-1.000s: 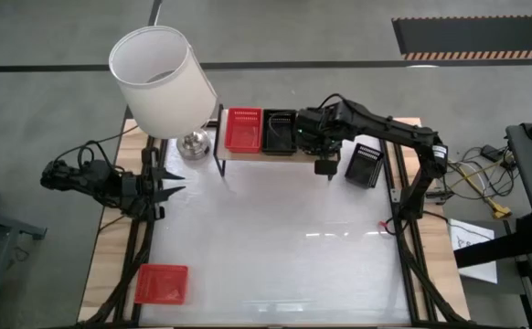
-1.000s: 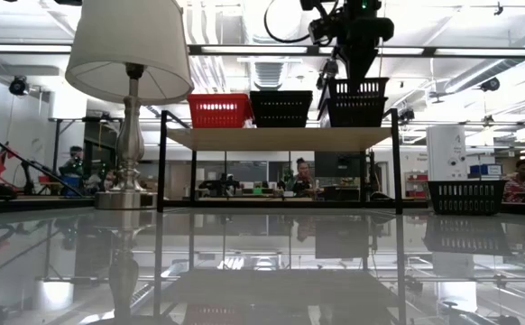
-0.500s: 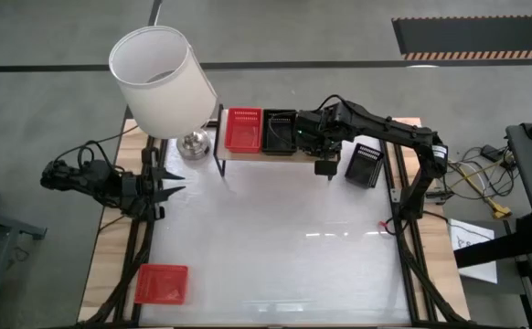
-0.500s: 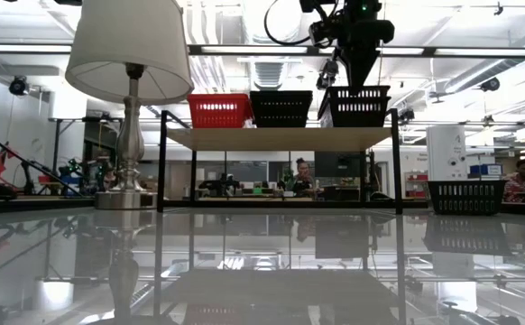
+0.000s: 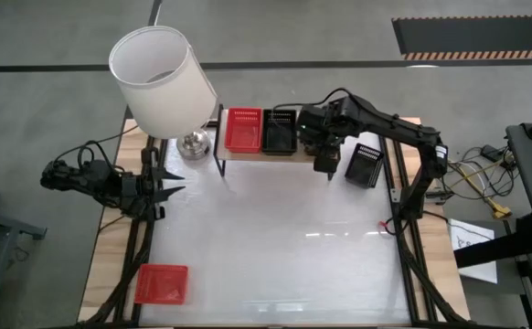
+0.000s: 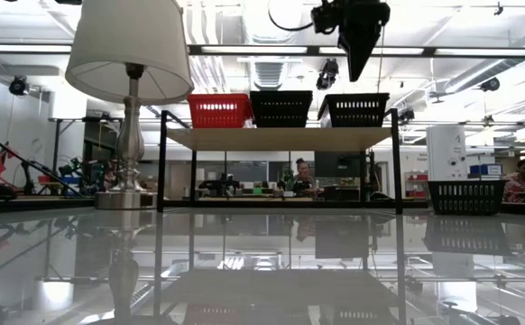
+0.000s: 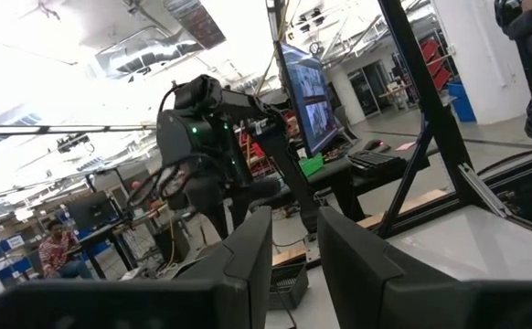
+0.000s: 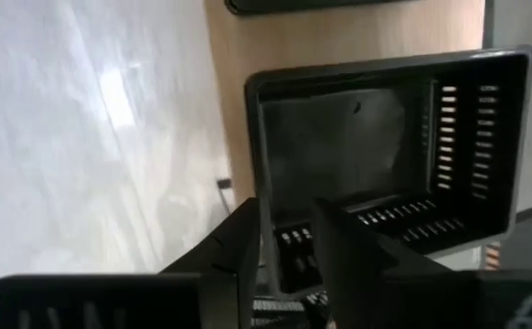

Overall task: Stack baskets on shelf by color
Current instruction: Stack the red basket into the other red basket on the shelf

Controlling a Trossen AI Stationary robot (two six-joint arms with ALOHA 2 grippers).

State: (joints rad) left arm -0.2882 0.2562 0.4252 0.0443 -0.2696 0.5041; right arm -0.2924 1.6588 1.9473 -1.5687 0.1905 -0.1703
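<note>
Right above the shelf [image 6: 280, 138], my right gripper [image 6: 354, 68] hangs nearly closed and empty; the black basket [image 6: 356, 109] sits straight below it, long side running toward the back.

The high view looked straight down on the whole table [image 5: 275, 247]. The low view sat at tabletop level, facing the shelf [image 6: 280, 138] and the room beyond. Both shared the shelf and lamp [image 5: 161, 78]. The left wrist view faced the room; the right wrist view looked closely down on a black basket [image 8: 389, 160].
</note>
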